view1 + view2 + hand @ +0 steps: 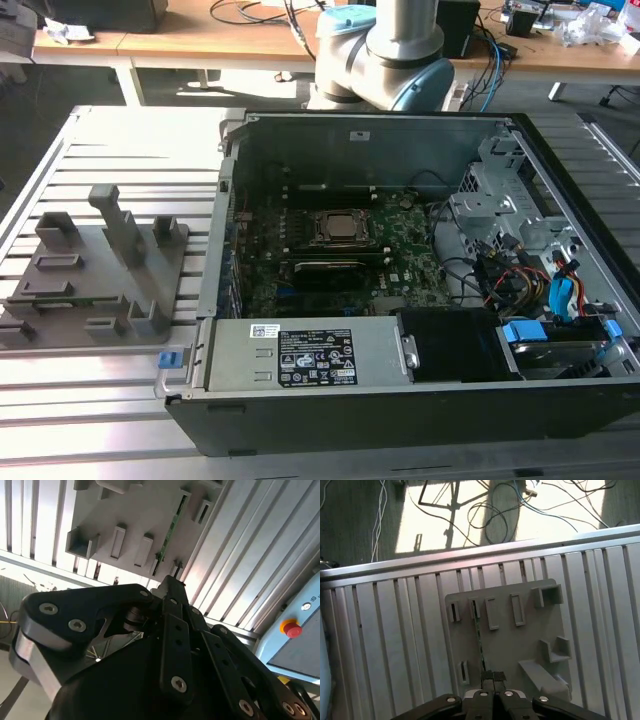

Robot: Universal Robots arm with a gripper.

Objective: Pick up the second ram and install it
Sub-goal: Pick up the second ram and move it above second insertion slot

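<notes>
The slatted surface (120, 150) carries an open computer case (380, 410) and, beside it at the exterior view's left, a grey fixture tray (95, 275). The end effector (493, 676) hangs above the tray, its tips drawn together and gripping nothing. The second ram (172, 525) stands on edge in a slot near the tray's middle, not yet lifted. Risk: descending with the tips closed would strike the stick's top edge and could tip or crack it. An off-centre grasp could jam it in the slot.
</notes>
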